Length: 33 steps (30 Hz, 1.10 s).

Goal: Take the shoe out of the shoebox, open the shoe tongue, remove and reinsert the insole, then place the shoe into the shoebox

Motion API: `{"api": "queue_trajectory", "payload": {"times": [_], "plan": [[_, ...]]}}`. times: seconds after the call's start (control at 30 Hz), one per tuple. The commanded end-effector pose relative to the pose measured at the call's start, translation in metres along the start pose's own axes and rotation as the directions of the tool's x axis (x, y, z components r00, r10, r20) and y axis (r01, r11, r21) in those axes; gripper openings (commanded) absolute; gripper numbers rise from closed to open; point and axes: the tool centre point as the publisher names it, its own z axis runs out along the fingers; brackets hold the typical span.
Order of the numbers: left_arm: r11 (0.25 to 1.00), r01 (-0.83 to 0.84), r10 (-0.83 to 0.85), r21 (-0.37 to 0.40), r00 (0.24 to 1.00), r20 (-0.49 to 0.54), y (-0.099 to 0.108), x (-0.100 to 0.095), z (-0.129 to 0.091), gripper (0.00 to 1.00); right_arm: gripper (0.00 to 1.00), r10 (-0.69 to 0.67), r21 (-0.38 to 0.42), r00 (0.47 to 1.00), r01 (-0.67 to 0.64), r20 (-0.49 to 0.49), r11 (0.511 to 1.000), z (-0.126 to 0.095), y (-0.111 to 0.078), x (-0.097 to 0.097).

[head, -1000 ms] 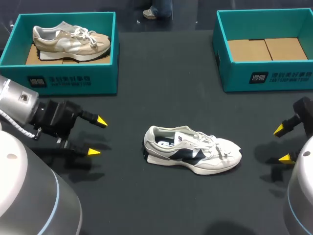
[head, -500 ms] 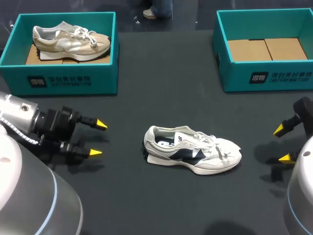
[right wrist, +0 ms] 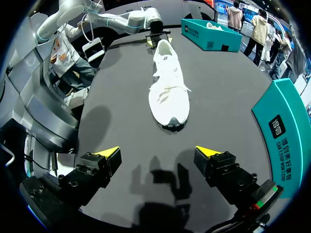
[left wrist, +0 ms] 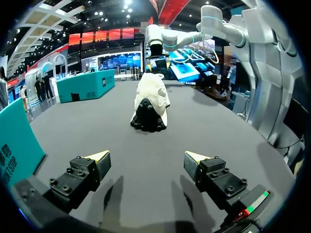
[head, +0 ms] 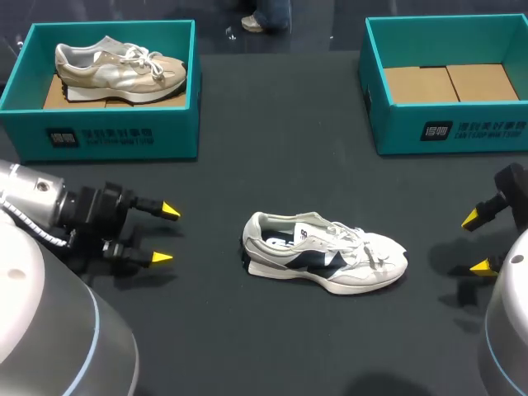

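A white and navy shoe [head: 326, 252] lies on its sole on the dark table between two teal boxes, heel toward my left arm. The right shoebox [head: 450, 128] holds only cardboard. My left gripper [head: 167, 234] hovers open to the left of the shoe, fingers pointing at its heel; the shoe's heel [left wrist: 148, 108] lies well ahead of the left gripper [left wrist: 147, 161]. My right gripper [head: 476, 242] stands open at the table's right edge, facing the toe. In the right wrist view the shoe [right wrist: 169, 88] lies toe-first ahead of the right gripper [right wrist: 158, 154]. Nothing is held.
The left teal box [head: 103, 136] at the back left contains a beige shoe [head: 120, 68]. My left arm [right wrist: 114, 19] shows beyond the white shoe in the right wrist view. Bare dark tabletop surrounds the white shoe.
My left gripper has moved down closer to the table and is still moving slowly. The shoe and my right arm have not moved.
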Motion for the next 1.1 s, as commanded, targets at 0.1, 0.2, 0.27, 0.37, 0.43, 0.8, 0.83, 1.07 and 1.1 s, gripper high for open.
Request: {"api": "queue_trajectory", "payload": {"times": [0.1, 0.2, 0.27, 0.37, 0.43, 0.8, 0.83, 1.07, 1.1], "plan": [[1.000, -0.009, 0.009, 0.007, 1.000, -0.003, -0.001, -0.002, 0.013, 1.00, 1.00, -0.001, 0.001, 1.000, 0.001, 0.003, 1.000, 0.000, 0.000, 0.002], [1.000, -0.013, 0.013, 0.012, 1.000, -0.008, -0.003, -0.004, 0.019, 1.00, 1.00, -0.001, 0.001, 1.000, 0.001, 0.003, 1.000, 0.000, 0.000, 0.002], [1.000, -0.014, 0.014, 0.014, 1.000, -0.013, -0.004, -0.005, 0.024, 1.00, 1.00, -0.001, 0.001, 1.000, 0.001, 0.003, 1.000, 0.000, 0.000, 0.002], [1.000, -0.014, 0.014, 0.022, 1.000, -0.020, -0.007, -0.007, 0.031, 1.00, 1.00, -0.001, 0.001, 1.000, 0.001, 0.003, 1.000, 0.000, 0.000, 0.002], [0.999, -0.019, 0.020, 0.026, 0.999, -0.026, -0.010, -0.007, 0.036, 1.00, 1.00, -0.001, 0.001, 1.000, 0.001, 0.003, 1.000, 0.000, 0.000, 0.002], [0.998, -0.038, 0.042, 0.049, 0.996, -0.075, -0.023, -0.006, 0.067, 1.00, 1.00, -0.001, 0.001, 1.000, 0.001, 0.003, 1.000, 0.000, 0.000, 0.002], [0.998, -0.040, 0.043, 0.049, 0.996, -0.078, -0.024, -0.005, 0.069, 1.00, 1.00, -0.001, 0.001, 1.000, 0.001, 0.003, 1.000, 0.000, 0.000, 0.002], [0.997, -0.049, 0.054, 0.058, 0.994, -0.093, -0.030, -0.005, 0.085, 1.00, 1.00, -0.001, 0.001, 1.000, 0.001, 0.003, 1.000, 0.000, 0.000, 0.002], [0.997, -0.050, 0.055, 0.060, 0.994, -0.094, -0.031, -0.005, 0.087, 1.00, 1.00, -0.001, 0.001, 1.000, 0.001, 0.003, 1.000, 0.000, 0.000, 0.002]]}}
